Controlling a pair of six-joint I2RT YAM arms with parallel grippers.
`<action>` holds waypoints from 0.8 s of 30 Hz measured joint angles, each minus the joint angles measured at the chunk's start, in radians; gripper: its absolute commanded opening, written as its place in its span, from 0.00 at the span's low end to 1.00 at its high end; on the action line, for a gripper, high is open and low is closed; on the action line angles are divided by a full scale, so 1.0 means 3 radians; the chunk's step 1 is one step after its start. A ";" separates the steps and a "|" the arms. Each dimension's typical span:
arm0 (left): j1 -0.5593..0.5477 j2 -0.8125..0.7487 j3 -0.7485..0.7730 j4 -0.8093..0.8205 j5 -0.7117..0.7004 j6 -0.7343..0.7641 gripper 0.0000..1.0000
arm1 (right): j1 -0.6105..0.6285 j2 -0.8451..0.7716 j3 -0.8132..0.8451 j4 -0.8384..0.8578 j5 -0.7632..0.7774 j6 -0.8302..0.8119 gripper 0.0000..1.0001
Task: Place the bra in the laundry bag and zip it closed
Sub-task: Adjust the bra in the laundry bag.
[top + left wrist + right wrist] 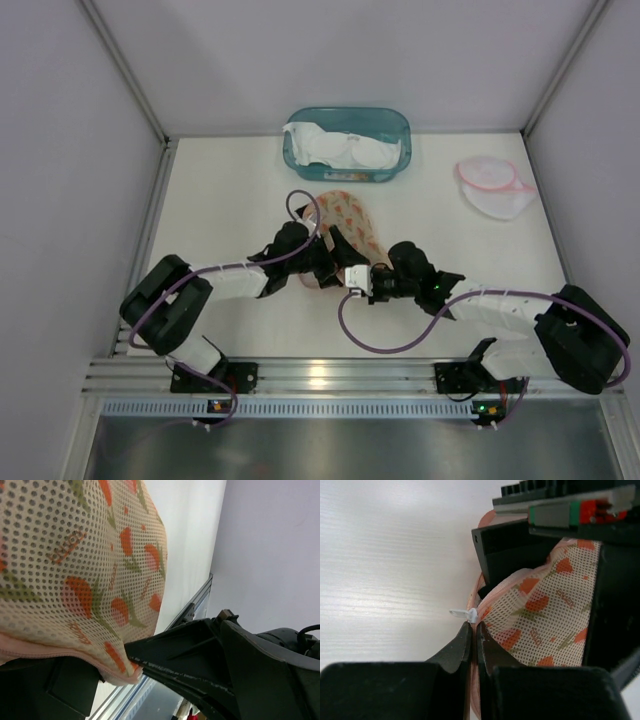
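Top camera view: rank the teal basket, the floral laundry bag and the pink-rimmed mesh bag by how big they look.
1. teal basket
2. floral laundry bag, partly covered, so only roughly ahead of the next
3. pink-rimmed mesh bag

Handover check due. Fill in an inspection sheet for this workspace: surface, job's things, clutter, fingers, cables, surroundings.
Surface: white table, no spills seen.
Job's things: floral bag at centre, contents hidden; zip pull at its edge.
Clutter: teal basket of white bras at the back; pink-rimmed bag back right.
Grippers: left gripper fingers wide open about the floral bag's edge; right gripper fingers shut on the zip pull.
Cables: purple cables loop along both arms.
Surroundings: plain grey walls; metal rail at the near edge.
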 measured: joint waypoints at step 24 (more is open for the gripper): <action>-0.0114 -0.0345 -0.0173 -0.0118 -0.0429 -0.0036 0.98 | 0.0064 0.0065 -0.0098 0.0161 0.0005 0.0005 0.00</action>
